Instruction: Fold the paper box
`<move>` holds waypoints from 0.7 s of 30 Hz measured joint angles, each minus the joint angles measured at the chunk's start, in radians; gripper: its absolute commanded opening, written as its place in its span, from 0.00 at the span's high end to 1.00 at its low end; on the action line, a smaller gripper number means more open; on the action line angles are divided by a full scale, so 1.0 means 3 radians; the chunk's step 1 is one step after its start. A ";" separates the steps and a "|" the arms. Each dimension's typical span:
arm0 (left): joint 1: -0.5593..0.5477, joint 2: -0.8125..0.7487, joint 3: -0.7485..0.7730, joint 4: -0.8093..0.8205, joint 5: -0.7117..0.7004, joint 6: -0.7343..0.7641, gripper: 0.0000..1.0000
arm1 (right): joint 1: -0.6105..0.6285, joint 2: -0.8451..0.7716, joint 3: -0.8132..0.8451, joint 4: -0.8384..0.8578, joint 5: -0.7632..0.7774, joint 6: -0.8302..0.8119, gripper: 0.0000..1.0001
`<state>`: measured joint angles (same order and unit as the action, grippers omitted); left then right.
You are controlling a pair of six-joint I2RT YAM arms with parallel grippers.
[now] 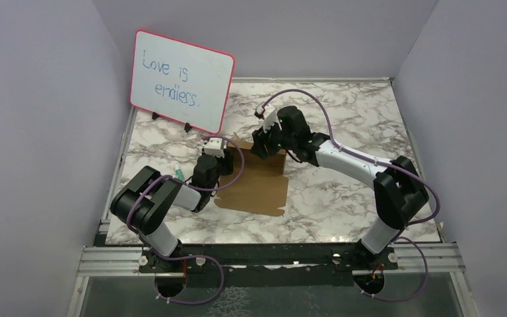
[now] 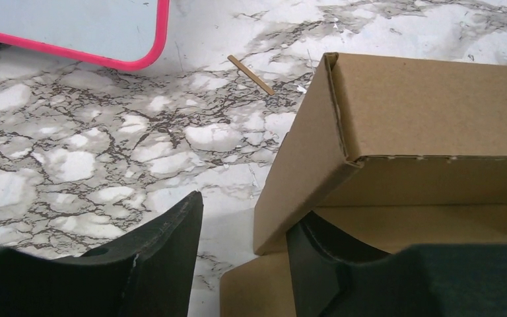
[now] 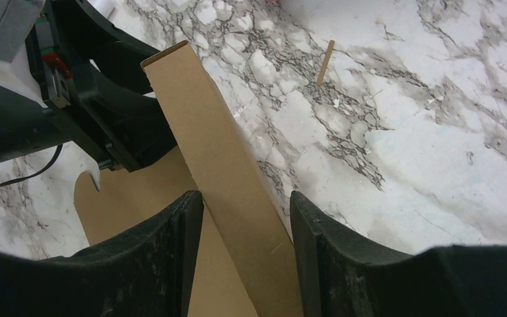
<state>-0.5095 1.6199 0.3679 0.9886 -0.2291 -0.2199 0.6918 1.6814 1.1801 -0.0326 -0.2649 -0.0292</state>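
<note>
The paper box [image 1: 257, 188] is brown cardboard lying partly flat on the marble table, with its far wall raised. In the left wrist view its corner [image 2: 422, 105] stands up, the far wall folded against a side flap. My left gripper [image 2: 247, 218] is open astride that side flap: the right finger [image 2: 323, 271] is inside under the wall, the left finger [image 2: 165, 251] outside and apart from it. My right gripper [image 3: 245, 195] is open astride the raised wall [image 3: 204, 125], a gap on each side. From above, the left gripper sits at the box's far left corner, the right one near the middle of the far wall.
A pink-framed whiteboard [image 1: 181, 79] stands propped at the back left, just beyond the left gripper [image 2: 72, 26]. A small wooden stick [image 2: 251, 74] [image 3: 325, 63] lies on the marble behind the box. Grey enclosure walls close in the table on three sides.
</note>
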 measured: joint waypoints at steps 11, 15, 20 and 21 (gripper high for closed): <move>0.0003 0.0102 0.0008 0.0210 -0.0024 0.0092 0.62 | 0.0000 0.0051 0.0042 -0.0070 -0.0198 -0.0006 0.50; 0.0003 0.0139 0.0008 0.0333 -0.0074 0.0100 0.68 | 0.0000 0.0103 0.0072 -0.0106 -0.0244 -0.0005 0.51; -0.0009 0.0228 0.0008 0.0507 -0.0258 0.0102 0.75 | 0.0000 0.0113 0.0084 -0.0209 -0.0324 0.0008 0.51; -0.0017 0.0245 0.0008 0.0533 -0.0305 0.0102 0.75 | 0.0000 0.0113 0.0084 -0.0234 -0.0342 0.0010 0.51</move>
<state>-0.5144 1.6936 0.3702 1.1484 -0.3206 -0.1894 0.6918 1.7153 1.2053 -0.1028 -0.3676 -0.0261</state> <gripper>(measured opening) 0.267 0.490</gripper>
